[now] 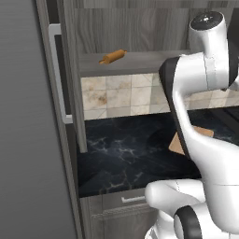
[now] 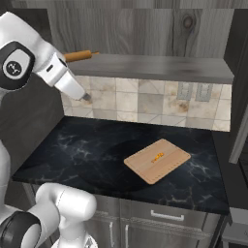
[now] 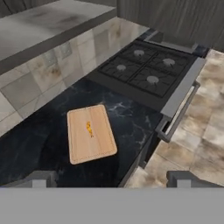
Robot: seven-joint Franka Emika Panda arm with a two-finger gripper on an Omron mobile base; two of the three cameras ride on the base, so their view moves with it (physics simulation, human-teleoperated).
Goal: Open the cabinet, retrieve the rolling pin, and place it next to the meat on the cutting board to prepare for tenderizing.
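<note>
The cabinet (image 1: 70, 70) stands open, its left door swung out toward me. The rolling pin (image 1: 112, 57) (image 2: 77, 56) lies on the cabinet's bottom shelf, at its left end. On the black counter lies the cutting board (image 2: 157, 161) (image 3: 90, 133), with a small orange piece of meat (image 2: 157, 157) (image 3: 89, 129) at its middle. In the left base view my arm partly hides the board (image 1: 175, 142). My gripper (image 3: 113, 178) (image 2: 86, 97) hangs open and empty just below the shelf's left end, high above the counter and well left of the board.
A black gas stove (image 3: 144, 65) with a bar handle sits to the right of the board. Grey drawer fronts (image 2: 164, 215) run under the marbled countertop (image 2: 87, 150). Wall outlets (image 2: 193, 91) sit in the tiled backsplash. The open cabinet door's handle (image 1: 55, 70) juts out at left.
</note>
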